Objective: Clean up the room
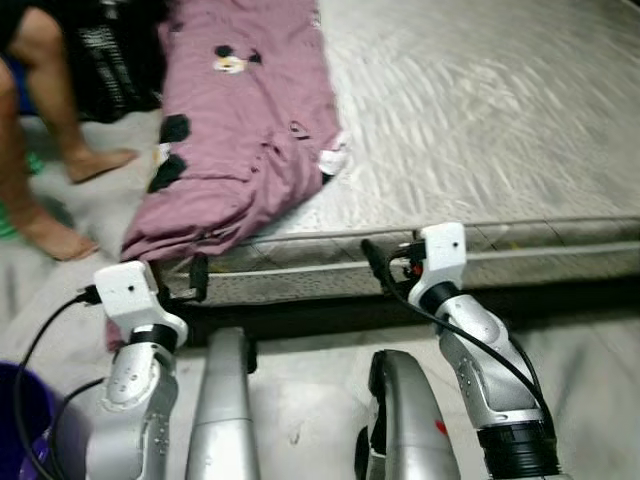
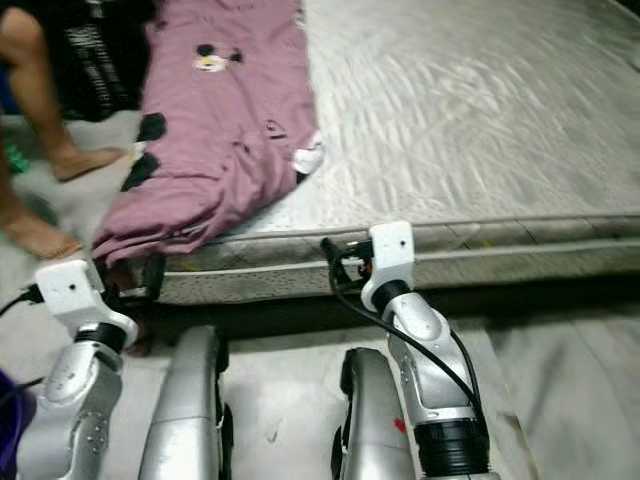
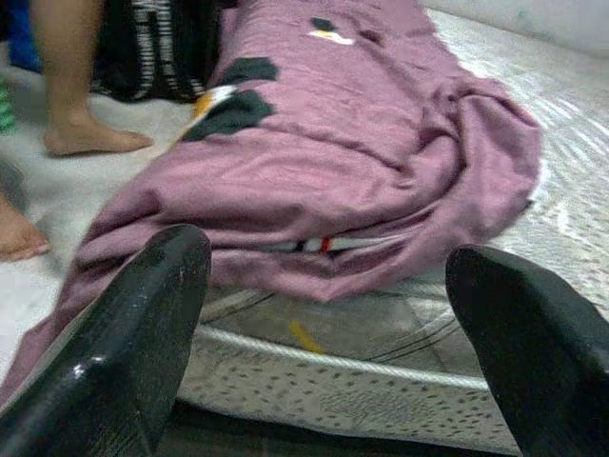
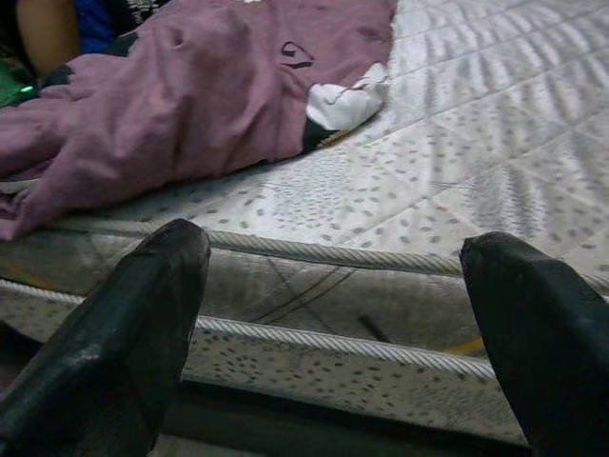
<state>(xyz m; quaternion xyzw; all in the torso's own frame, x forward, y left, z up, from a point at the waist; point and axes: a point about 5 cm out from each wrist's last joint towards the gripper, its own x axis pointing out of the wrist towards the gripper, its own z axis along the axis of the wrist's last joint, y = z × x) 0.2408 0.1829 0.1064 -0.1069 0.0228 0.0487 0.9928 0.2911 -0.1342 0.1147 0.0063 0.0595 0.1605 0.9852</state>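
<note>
A mauve blanket [image 1: 240, 130] with a cartoon mouse print lies crumpled along the left part of a grey quilted mattress [image 1: 480, 130], and one end hangs over the front edge toward the floor. A small white patch of the print shows on its right side. My left gripper [image 3: 328, 257] is open, held low just in front of the hanging blanket end. My right gripper [image 4: 338, 243] is open too, facing the bare mattress edge to the right of the blanket. Neither holds anything.
A person's bare legs and feet [image 1: 50, 150] stand on the floor left of the mattress. A dark striped bag or cloth [image 1: 110, 60] lies behind them. A purple bucket [image 1: 20, 410] sits by my left side.
</note>
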